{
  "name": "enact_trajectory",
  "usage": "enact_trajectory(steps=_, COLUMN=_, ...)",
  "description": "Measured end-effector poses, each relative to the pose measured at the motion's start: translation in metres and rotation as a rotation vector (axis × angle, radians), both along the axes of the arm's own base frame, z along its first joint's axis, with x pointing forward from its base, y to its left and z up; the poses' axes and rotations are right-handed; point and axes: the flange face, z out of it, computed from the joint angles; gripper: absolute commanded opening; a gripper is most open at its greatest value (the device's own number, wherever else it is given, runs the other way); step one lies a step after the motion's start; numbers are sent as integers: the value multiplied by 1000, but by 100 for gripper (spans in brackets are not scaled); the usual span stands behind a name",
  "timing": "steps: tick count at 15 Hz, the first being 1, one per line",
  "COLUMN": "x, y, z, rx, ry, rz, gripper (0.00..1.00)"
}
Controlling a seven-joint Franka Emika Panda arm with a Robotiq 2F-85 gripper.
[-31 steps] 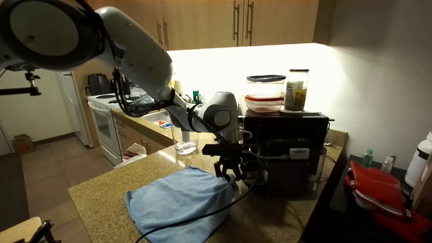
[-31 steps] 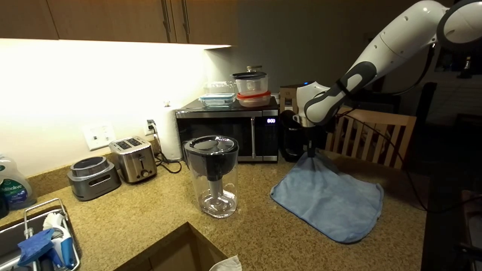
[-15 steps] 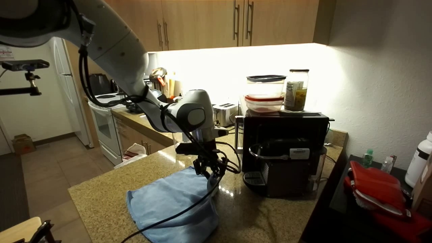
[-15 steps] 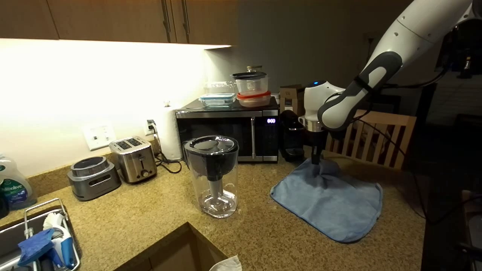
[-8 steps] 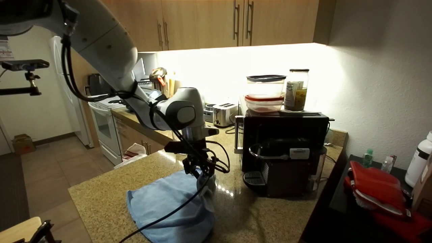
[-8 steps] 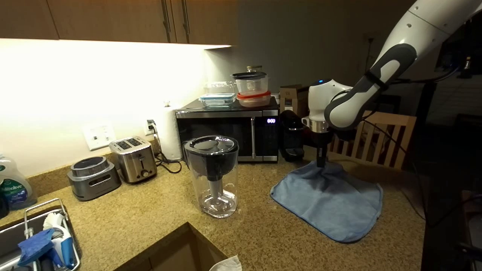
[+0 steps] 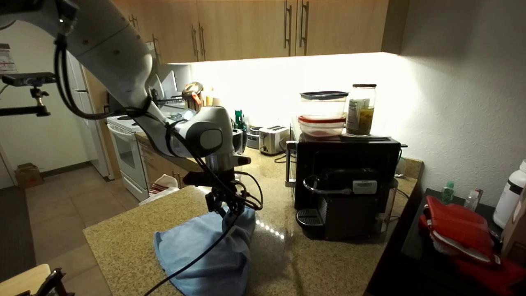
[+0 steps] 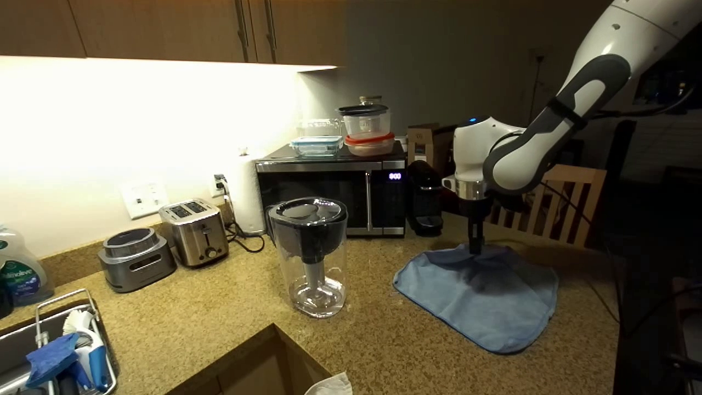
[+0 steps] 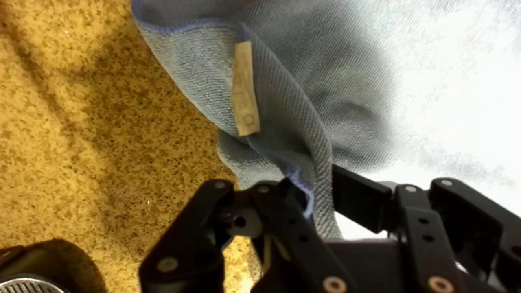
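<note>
Counter (image 8: 241, 307): speckled, same as before.

Arm (image 7: 123, 57): shifted. Over the last two seconds, in an exterior view, it has carried the gripper (image 7: 225, 211) toward 9 o'clock.

Microwave (image 8: 356, 192): unmoved; in an exterior view, near 10 o'clock from the gripper.

Cloth (image 8: 488, 310): blue, lying on the counter, bulk at 6 o'clock from the gripper in an exterior view. Pinched side now drawn inward and bunched; opposite edge has stayed put.

Coffee maker (image 7: 349, 209): in an exterior view, 3 o'clock from the gripper; drip tray (image 7: 310, 218) now shows, earlier partly hidden.

Jug (image 8: 310, 252): upright, unmoved; in an exterior view, 9 o'clock from the gripper.

Gripper: clenched on a fold of cloth, same grip as earlier.

Tag (image 9: 245, 89): pale strip on the cloth; wrist view, 11 o'clock from the gripper.
</note>
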Motion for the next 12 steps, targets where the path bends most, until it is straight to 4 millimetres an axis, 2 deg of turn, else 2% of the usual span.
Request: enact_trajectory(steps=12, x=-33, y=50, z=-3, rx=31, ry=41, rz=68, gripper=2)
